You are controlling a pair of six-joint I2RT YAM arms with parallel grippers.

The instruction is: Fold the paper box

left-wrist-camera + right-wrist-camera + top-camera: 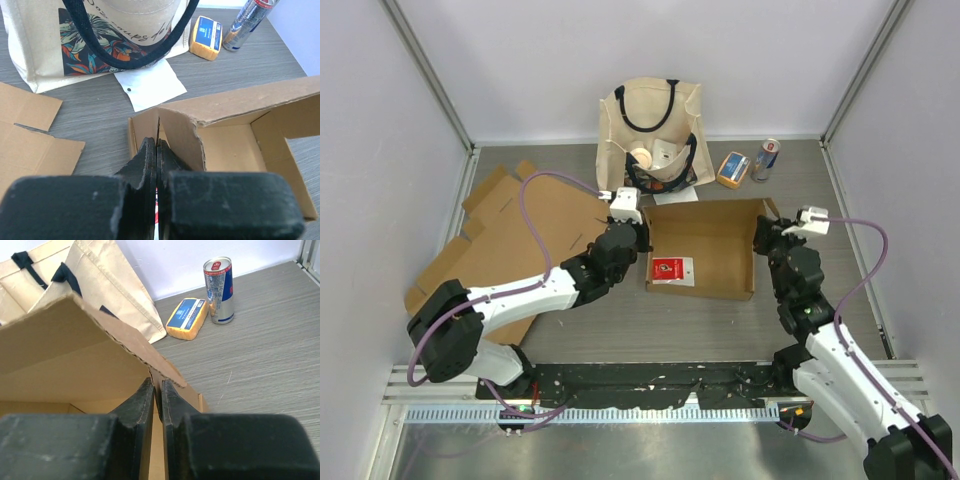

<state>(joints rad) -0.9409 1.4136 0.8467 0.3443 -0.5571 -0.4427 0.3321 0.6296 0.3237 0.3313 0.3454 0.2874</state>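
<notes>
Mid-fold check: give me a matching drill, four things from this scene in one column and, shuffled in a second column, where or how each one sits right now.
Things:
1. paper box
2. can
3. sponge
4. flat cardboard

Places or states:
a. lying flat on the left side
b. standing upright at the back right
c. in the centre, top open, walls raised
d. lying between the tote bag and another item at the back

Pairs: 1-c, 2-b, 3-d, 4-a
</notes>
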